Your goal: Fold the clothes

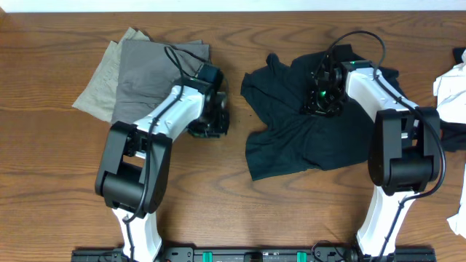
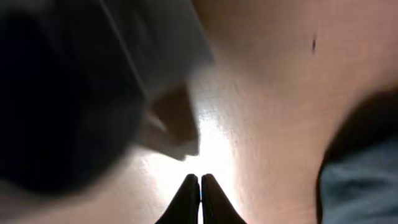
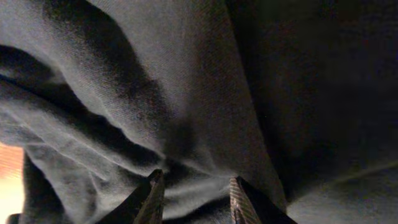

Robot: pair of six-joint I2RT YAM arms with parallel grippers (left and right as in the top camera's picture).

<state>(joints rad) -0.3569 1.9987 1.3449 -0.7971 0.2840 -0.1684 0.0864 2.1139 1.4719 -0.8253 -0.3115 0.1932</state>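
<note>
Black cloth makes up one of three garments on the wooden tabletop (image 1: 44, 182): the black garment (image 1: 291, 138) lies crumpled right of centre, running from near the far edge toward the middle. One grey garment (image 1: 145, 73) sits toward the far-left corner, lying over one khaki garment (image 1: 98, 87) whose border juts out toward the left edge. Two arms reach in from the near edge. The left gripper (image 2: 199, 186) is clenched, its two fingers pressed tip to tip over bare wood, between the grey garment and the black one. The right gripper (image 3: 196, 190) is down on the black garment, its two fingers apart with a fold bulging between them; whether they pinch it or merely rest on it I cannot tell. Two white pieces (image 1: 453, 87), perhaps cloth, show at the right edge.
</note>
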